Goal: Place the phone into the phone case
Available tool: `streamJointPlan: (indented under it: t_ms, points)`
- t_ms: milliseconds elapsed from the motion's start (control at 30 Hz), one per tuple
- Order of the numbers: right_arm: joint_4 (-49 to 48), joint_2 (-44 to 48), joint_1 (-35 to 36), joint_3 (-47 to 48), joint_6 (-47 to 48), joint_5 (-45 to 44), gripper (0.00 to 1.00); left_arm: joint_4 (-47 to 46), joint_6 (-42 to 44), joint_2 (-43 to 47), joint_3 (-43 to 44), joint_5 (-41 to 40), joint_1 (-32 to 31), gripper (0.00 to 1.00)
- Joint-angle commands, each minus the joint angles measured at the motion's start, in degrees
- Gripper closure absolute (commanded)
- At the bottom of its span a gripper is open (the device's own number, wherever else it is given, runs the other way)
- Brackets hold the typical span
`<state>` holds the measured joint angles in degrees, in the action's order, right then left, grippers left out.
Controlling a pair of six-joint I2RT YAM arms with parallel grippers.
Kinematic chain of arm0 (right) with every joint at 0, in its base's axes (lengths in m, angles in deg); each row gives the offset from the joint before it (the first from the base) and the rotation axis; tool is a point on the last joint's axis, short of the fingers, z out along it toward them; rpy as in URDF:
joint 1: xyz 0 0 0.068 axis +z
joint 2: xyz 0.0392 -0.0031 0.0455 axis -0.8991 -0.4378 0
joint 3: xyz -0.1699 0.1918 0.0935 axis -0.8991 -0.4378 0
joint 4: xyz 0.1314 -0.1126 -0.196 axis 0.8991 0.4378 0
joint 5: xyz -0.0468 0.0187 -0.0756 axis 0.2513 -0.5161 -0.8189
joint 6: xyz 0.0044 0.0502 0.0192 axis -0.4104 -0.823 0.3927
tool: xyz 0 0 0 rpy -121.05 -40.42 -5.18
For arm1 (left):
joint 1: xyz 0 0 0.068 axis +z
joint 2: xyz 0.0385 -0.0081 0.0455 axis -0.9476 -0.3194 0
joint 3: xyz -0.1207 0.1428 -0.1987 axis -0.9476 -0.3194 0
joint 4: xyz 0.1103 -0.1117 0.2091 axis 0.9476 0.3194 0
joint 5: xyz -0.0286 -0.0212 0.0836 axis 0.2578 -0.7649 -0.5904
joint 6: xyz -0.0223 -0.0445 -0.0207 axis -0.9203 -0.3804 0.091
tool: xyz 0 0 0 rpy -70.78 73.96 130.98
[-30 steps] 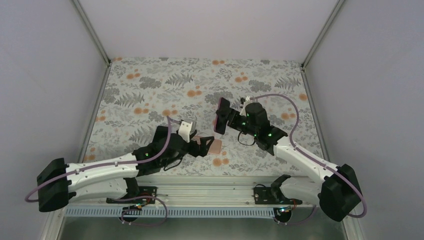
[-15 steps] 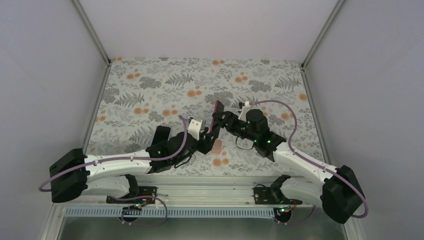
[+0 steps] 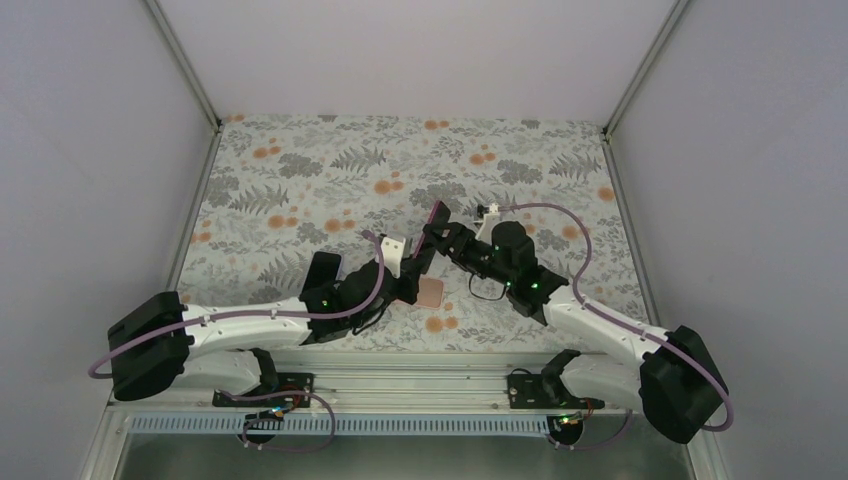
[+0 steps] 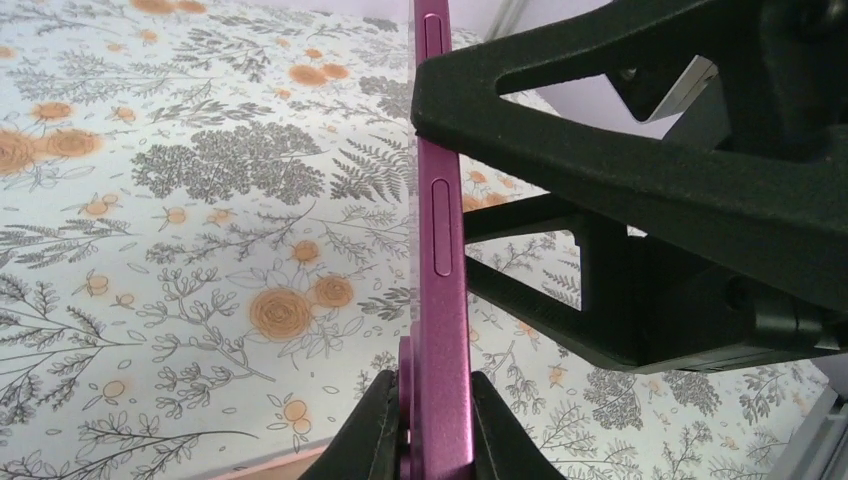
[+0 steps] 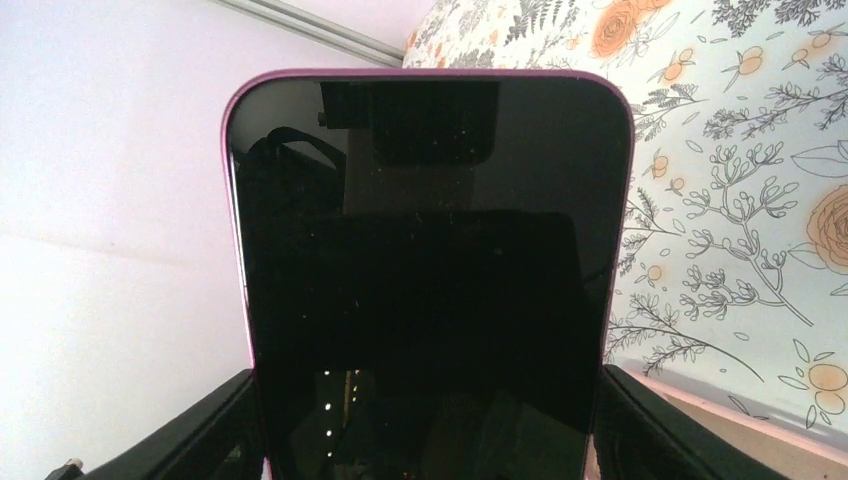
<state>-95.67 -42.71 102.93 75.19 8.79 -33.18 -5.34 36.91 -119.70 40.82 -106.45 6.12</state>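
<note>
Magenta-edged, black-screened phone (image 3: 432, 220) stands on edge just above the pink phone case (image 3: 431, 291). Right jaws clamp its sides; left jaws, open a second ago, now pinch its lower end.

Open table (image 3: 300, 170) — behind the phone (image 3: 432, 226)

this is a robot test cell in a lab — plain pale walls (image 3: 90, 150) close me in on three sides, with bare aluminium posts (image 3: 185, 65) in the corners. my left arm (image 3: 240, 322) and right arm (image 3: 600, 325) are bolted to a metal rail (image 3: 420, 385) at the near edge — and a flower-print cloth (image 3: 300, 180) covers the tabletop.
</note>
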Motion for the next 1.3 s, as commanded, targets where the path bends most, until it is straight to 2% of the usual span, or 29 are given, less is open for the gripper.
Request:
streamJointPlan:
  t_ms: [0,100,267,467,633,700,800,933,1067,1167,1267]
  points:
    - [-6.5,-0.7,0.5,-1.2,-0.5,0.8,0.65,-3.3,-0.6,1.0,0.1,1.3,-0.4,0.97]
    - [-6.6,-0.5,0.5,-1.2,0.8,0.7,0.61,-3.0,-0.7,1.9,-0.6,1.9,0.2,0.98]
    - [-3.4,2.1,-0.1,-0.1,7.8,-1.7,0.43,-0.3,0.9,5.3,-1.4,5.3,2.4,0.98]
    - [3.2,6.7,-1.9,2.5,20.7,-2.3,0.24,4.7,3.8,12.6,-2.6,13.8,7.7,0.97]
    - [9.7,7.9,-3.2,6.8,34.2,2.3,0.1,10.9,7.3,17.1,-1.7,22.1,12.9,0.98]
    - [12.4,7.7,-3.8,8.3,39.2,5.5,0.1,13.6,9.0,18.3,-0.8,25.6,14.5,0.98]
    - [15.6,7.8,-5.1,9.7,45.5,9.7,0.02,17.6,11.1,19.3,0.9,32.8,17.5,0.98]
    - [18.5,8.1,-7.5,11.1,52.1,18.0,0.0,22.5,13.4,19.8,3.1,43.1,21.8,0.98]
    - [18.9,7.6,-10.8,11.1,55.5,26.0,0.01,23.8,14.7,20.6,3.7,53.3,25.8,0.98]
    - [17.6,5.7,-13.9,11.4,55.8,34.7,0.01,24.3,14.8,20.7,3.6,58.1,29.4,0.98]
    - [16.6,3.7,-15.5,11.7,56.8,39.6,0.01,23.1,13.6,20.9,3.0,64.3,33.1,0.98]
